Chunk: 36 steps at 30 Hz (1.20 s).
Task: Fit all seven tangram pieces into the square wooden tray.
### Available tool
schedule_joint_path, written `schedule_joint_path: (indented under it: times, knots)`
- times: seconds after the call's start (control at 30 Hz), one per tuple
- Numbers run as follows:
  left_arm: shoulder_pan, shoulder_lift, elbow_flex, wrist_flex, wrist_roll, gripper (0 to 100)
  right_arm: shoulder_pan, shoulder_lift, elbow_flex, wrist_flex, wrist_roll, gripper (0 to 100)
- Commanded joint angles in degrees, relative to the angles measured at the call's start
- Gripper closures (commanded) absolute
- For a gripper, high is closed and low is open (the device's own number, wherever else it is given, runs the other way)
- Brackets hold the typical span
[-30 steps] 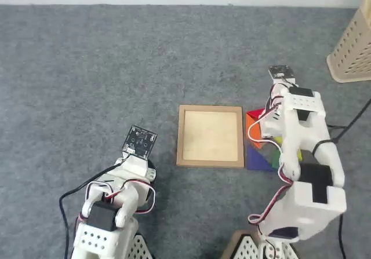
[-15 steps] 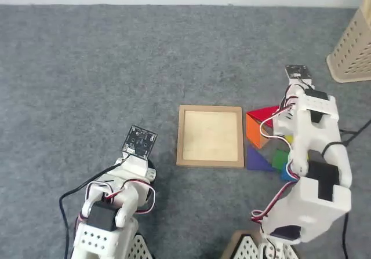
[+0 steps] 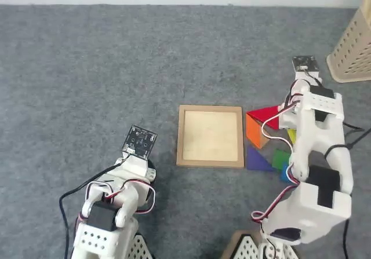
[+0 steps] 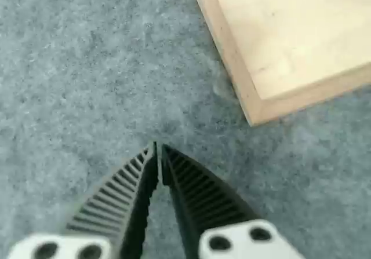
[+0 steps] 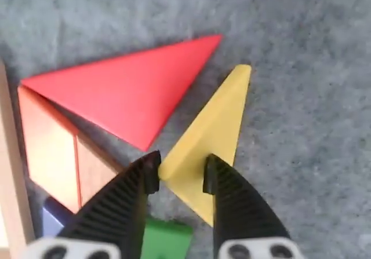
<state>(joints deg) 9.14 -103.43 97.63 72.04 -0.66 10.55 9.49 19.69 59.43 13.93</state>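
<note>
Nothing has gone into the tray (image 3: 180,136) yet: its wooden floor is bare, so by my reading the whole job is ahead. The pieces lie in a loose cluster on the carpet just beside the tray's right edge. They include a red triangle (image 3: 265,114), an orange piece (image 3: 254,131) touching the frame, a purple triangle (image 3: 258,159) and a green piece (image 3: 280,157). The right arm lies over part of the cluster, so I cannot count all seven.

The right gripper (image 5: 179,169) is down at the yellow triangle (image 5: 214,131), jaws parted to either side of one of its corners. The triangle lies flat on the carpet and looks not yet pinched, though the contact is hard to judge from this angle. The red triangle sits just beside it (their edges nearly meeting).

The left gripper (image 4: 157,149) is clenched on nothing, low over the carpet near a corner of the tray.

What is left: grasp a first piece, carry it over the rim and set it in place, then do the same for the other six.
</note>
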Motion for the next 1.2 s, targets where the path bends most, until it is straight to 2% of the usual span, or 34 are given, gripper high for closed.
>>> schedule_joint_path:
  times: [0.0,0.27,0.47,0.7,0.87,1.03,1.17]
  knots:
    - [0.0,-1.1,-1.1,0.4,0.4,99,0.4,0.7,0.1,0.0,1.1,99.5]
    - [0.0,-1.1,-1.1,0.4,0.4,99,3.3,-6.5,0.0,3.4,1.4,99.2]
    - [0.0,-1.1,-1.1,0.4,0.4,99,0.0,-16.3,0.0,7.7,1.6,99.2]
    - [0.0,-1.1,-1.1,0.4,0.4,99,-9.8,-23.8,-1.8,12.4,3.6,99.2]
    - [0.0,-1.1,-1.1,0.4,0.4,99,-17.1,-23.2,-11.5,15.9,4.6,99.2]
    - [0.0,-1.1,-1.1,0.4,0.4,99,-29.1,-16.9,-19.1,18.5,13.6,99.2]
    - [0.0,-1.1,-1.1,0.4,0.4,99,-34.7,-9.9,-20.2,15.3,22.0,99.2]
